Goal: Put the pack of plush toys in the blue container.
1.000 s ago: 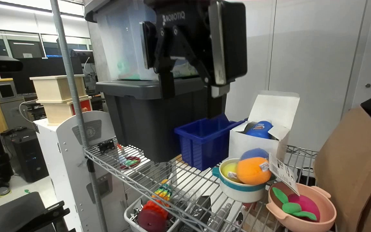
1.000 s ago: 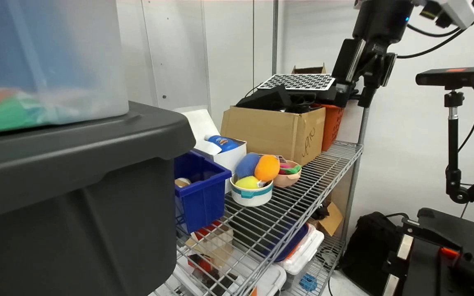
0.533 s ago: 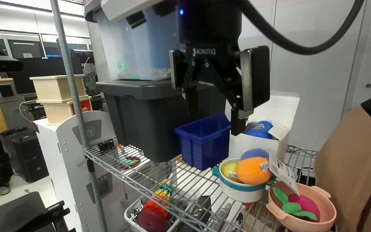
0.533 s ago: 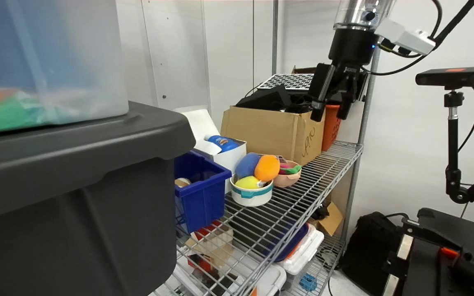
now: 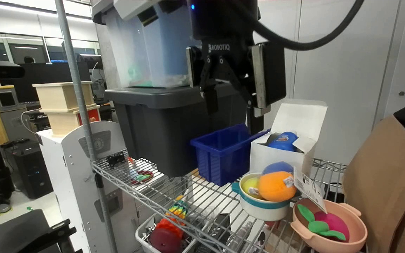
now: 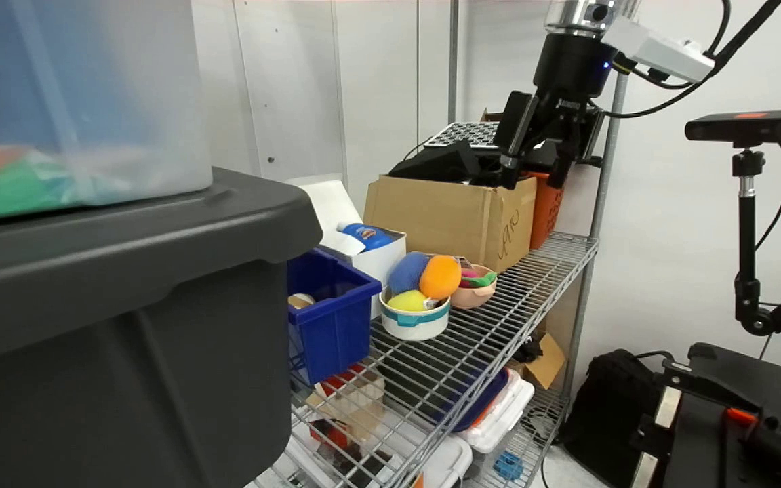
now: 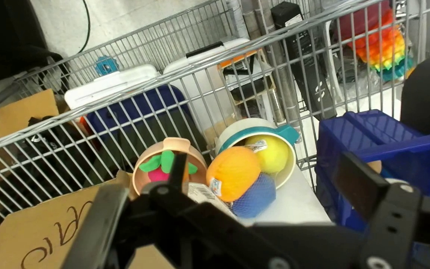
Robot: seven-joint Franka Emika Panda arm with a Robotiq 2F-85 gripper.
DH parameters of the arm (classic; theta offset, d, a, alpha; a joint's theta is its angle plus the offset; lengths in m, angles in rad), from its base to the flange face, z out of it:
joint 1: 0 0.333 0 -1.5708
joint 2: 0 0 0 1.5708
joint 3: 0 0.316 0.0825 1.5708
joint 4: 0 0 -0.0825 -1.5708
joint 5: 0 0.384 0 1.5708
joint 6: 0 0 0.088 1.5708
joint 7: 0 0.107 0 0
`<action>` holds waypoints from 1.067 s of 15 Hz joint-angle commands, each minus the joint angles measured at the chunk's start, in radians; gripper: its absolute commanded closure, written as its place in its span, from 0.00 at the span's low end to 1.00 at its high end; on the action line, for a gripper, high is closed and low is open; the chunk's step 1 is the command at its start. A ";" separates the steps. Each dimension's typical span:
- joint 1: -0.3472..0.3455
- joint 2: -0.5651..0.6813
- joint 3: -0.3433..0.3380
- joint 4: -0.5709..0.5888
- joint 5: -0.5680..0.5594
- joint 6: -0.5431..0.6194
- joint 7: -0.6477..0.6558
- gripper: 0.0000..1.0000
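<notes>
Orange, yellow, blue, the plush pack sat in a bowl inside the wire shelf's front edge, probably light, squashy, best pinched across its orange ball; the hand gaped wide, empty.

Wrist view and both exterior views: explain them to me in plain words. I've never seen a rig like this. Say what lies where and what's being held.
The machine is a robot arm; at its end is a gripper, a kind of two-fingered hand. Two pictures are taken from outside the robot. The wrist view looks down past the gripper itself.

On the wire shelf stand a blue bin, a white box, a white bowl and a pink bowl. A dark tote is beside the bin. The pack of orange, yellow and blue toys sits in the white bowl, bulging over its rim.

The gripper hangs open, higher than the pack, holding nothing.
</notes>
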 commanded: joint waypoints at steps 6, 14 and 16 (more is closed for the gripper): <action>-0.018 0.006 0.019 -0.001 -0.003 -0.002 0.004 0.00; 0.001 0.031 0.052 0.009 0.010 0.018 -0.005 0.00; 0.009 0.054 0.072 0.037 0.023 0.015 -0.011 0.00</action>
